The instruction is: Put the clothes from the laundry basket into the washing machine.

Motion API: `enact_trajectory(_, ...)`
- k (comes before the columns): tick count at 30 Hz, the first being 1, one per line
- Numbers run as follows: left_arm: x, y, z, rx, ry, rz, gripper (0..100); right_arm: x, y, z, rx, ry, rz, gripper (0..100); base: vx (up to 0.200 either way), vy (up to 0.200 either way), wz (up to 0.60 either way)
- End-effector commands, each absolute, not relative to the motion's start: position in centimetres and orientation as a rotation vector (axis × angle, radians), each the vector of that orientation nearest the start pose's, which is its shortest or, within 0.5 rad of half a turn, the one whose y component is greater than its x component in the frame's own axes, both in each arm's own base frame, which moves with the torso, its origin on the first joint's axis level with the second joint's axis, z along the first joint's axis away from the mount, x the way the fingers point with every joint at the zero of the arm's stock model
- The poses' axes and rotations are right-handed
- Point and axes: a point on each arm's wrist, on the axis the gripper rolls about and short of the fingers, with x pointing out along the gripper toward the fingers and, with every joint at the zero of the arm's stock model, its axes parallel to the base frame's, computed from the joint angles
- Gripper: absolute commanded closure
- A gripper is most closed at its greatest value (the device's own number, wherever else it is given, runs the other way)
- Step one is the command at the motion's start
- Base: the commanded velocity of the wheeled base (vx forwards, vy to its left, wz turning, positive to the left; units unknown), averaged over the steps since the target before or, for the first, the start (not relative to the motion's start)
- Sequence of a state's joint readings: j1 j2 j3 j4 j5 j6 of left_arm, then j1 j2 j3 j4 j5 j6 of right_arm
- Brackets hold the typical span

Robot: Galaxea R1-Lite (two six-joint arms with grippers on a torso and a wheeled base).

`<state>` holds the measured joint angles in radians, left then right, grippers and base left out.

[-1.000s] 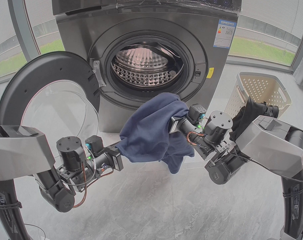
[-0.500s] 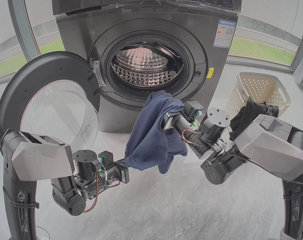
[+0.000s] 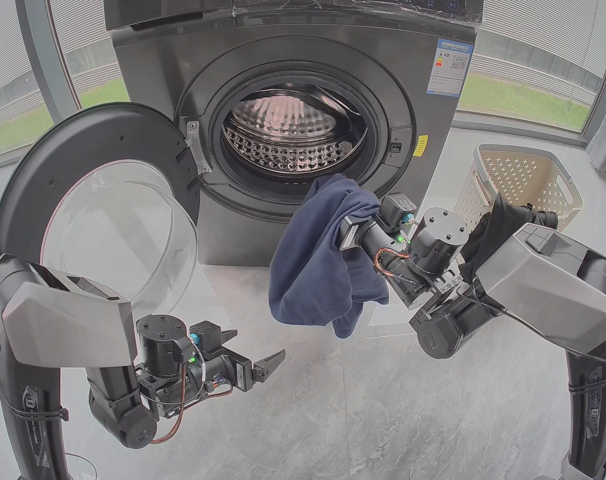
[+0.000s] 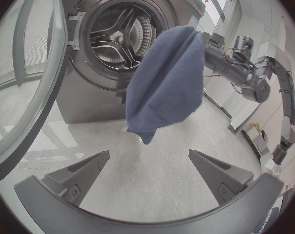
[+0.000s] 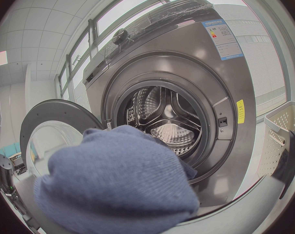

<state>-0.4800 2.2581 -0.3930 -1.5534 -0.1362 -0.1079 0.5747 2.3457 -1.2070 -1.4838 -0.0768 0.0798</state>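
Note:
A navy blue garment point(image 3: 319, 261) hangs in front of the washing machine point(image 3: 409, 81), just below the lip of its open drum point(image 3: 293, 131). My right gripper point(image 3: 341, 235) is shut on the garment's top, its fingers buried in the cloth. In the right wrist view the garment point(image 5: 118, 176) covers the foreground before the drum point(image 5: 163, 121). My left gripper point(image 3: 266, 363) is open and holds nothing, low over the floor to the garment's lower left. The left wrist view shows its fingertips point(image 4: 102, 155) spread, with the garment point(image 4: 167, 82) hanging farther off. A black garment point(image 3: 499, 231) drapes over the laundry basket point(image 3: 526, 171).
The round machine door point(image 3: 89, 188) stands swung open to the left, above my left arm. The cream basket sits on the floor right of the machine, behind my right arm. Bare grey floor point(image 3: 329, 401) lies in front.
My left gripper has let go of the navy garment, opened, and dropped down and back toward the floor. The garment now hangs from the right gripper alone, nearer the drum.

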Motion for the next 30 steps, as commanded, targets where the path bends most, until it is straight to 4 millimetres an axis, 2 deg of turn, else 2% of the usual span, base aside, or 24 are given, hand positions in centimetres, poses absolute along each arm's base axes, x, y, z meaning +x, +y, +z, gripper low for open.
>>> enact_trajectory(1,25.4,-14.4,2.3,-0.038,0.346,-0.649,0,38.3,23.9,12.4,0.189,-0.318,0.493,100,0.000,0.000,0.00)
enact_trajectory(4,25.9,-15.3,2.9,-0.036,0.300,-0.698,0,37.9,24.6,11.9,0.187,-0.303,0.511,100,0.000,0.000,0.00)
enact_trajectory(9,28.8,-17.2,5.3,-0.073,0.134,-0.712,0,37.0,26.4,10.5,0.181,-0.266,0.550,100,0.000,0.000,0.00)
enact_trajectory(17,31.0,-19.1,6.2,-0.097,0.037,-0.722,0,36.3,27.6,9.4,0.179,-0.241,0.581,100,0.000,0.000,0.00)
enact_trajectory(30,34.1,-20.2,3.8,-0.090,0.018,-0.669,0,34.7,29.1,9.8,0.195,-0.240,0.602,100,0.000,0.000,0.00)
